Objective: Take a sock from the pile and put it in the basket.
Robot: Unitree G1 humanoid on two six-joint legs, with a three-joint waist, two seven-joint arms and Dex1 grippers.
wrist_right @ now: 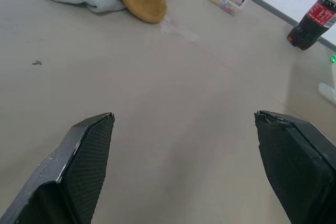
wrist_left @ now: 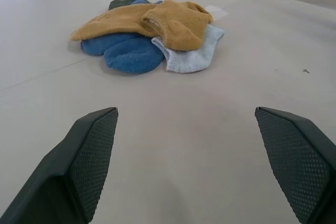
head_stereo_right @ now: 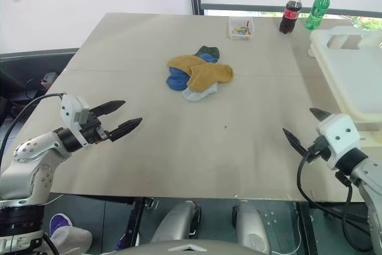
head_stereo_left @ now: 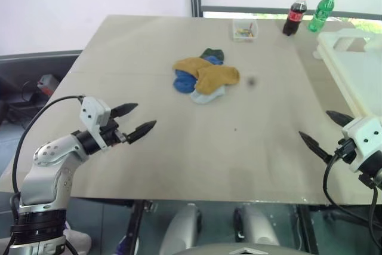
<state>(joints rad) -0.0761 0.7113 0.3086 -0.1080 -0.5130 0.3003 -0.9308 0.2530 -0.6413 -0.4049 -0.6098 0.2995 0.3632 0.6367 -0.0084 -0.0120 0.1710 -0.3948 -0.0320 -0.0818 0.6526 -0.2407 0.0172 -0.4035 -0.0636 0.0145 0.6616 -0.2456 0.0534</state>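
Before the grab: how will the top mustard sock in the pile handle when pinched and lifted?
Probably floppy: the mustard sock lies folded and draped over the others in the pile, so it should sag from the fingers. Likely light, being thin knit. It overlaps the pale blue sock and may drag it along.

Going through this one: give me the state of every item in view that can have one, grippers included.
left gripper: open, empty, above the table short of the pile
right gripper: open, empty, beside the basket
pile: loose heap on the table, untouched
basket: upright at the table's right edge, no sock visible in it
small clear box: open-topped, small items inside
cola bottle: upright, capped
green bottle: upright, capped
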